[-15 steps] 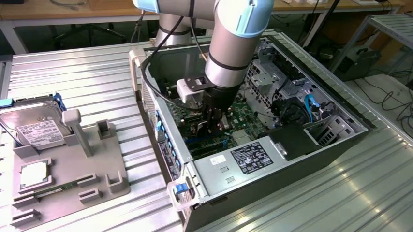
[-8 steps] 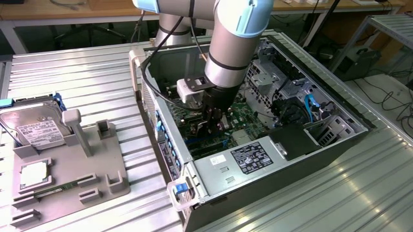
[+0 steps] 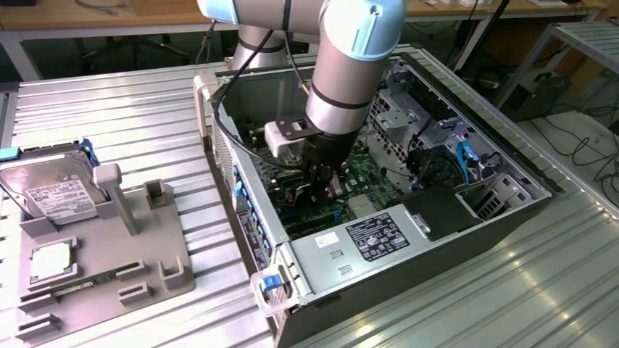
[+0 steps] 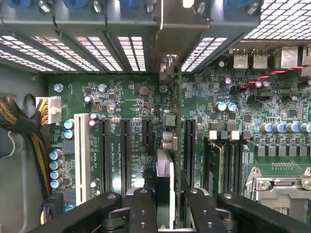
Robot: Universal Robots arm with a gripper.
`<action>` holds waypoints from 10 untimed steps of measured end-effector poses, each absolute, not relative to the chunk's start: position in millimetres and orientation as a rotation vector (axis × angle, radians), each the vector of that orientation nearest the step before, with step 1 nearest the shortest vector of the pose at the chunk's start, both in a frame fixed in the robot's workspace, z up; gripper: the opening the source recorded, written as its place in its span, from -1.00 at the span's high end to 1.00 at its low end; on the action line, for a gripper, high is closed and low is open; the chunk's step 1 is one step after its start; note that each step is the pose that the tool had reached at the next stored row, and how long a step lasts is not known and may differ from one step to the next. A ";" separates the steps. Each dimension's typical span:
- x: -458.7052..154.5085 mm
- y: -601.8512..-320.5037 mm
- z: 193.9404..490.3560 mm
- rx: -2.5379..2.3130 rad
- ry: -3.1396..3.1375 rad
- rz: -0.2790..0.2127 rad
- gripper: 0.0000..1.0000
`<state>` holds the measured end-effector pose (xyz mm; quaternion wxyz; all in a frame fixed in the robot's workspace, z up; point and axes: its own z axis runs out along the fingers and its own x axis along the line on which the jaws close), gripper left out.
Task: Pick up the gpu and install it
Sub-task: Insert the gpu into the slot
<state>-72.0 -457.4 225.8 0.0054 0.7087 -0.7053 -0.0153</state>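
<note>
We found the gripper [image 4: 165, 201] clamped on the card [image 4: 165, 145], held edge-on between its fingers, deep inside the open computer case [image 3: 503, 156] at the middle of the exterior frame. The card's long axis ran parallel with the black slots [image 4: 125, 155] on the green motherboard [image 4: 141, 104], directly above them. Drive bays and cables crowded close around

The ribbed metal table [image 3: 116, 109] carries an open computer case [image 3: 320, 290] and a grey fixture tray [image 3: 145, 261].
</note>
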 end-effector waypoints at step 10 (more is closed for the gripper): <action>-72.0 -457.3 246.6 2.221 -2.210 -0.043 0.30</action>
